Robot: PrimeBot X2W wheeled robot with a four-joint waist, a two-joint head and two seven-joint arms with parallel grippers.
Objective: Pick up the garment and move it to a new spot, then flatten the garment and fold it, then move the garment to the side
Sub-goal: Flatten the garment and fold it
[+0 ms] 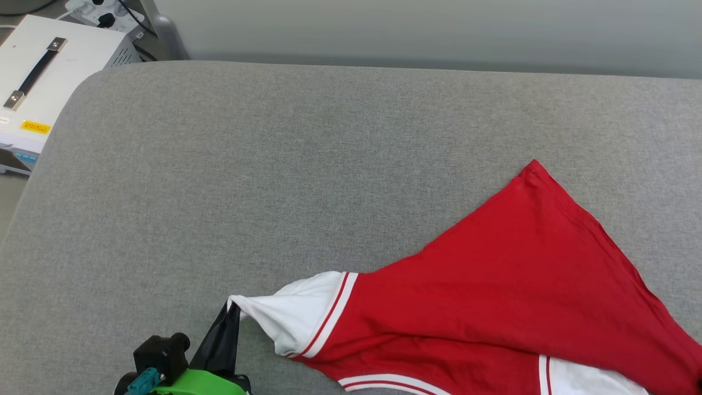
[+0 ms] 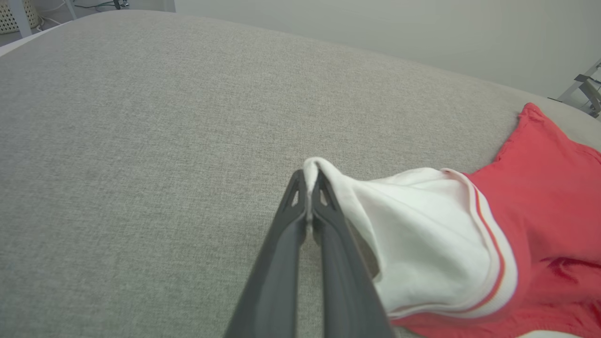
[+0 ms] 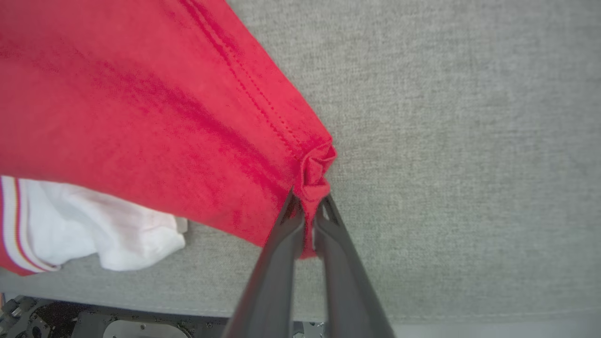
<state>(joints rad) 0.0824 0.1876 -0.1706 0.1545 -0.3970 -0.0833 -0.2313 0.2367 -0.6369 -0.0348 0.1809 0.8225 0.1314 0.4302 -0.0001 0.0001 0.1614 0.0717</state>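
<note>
The garment runs lengthwise from the left gripper, clenched on its white sleeve, across to the right gripper, pinching a red hem corner.

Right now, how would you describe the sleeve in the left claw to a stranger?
On the grey fabric surface lies a red jersey T-shirt. Its white striped-trim sleeve stretches left, tip pinched in the left claw; the other white sleeve lies free.

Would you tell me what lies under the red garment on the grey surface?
From under the garment, a white sleeve pokes out over the grey surface. Anything else beneath the red cloth is covered.
</note>
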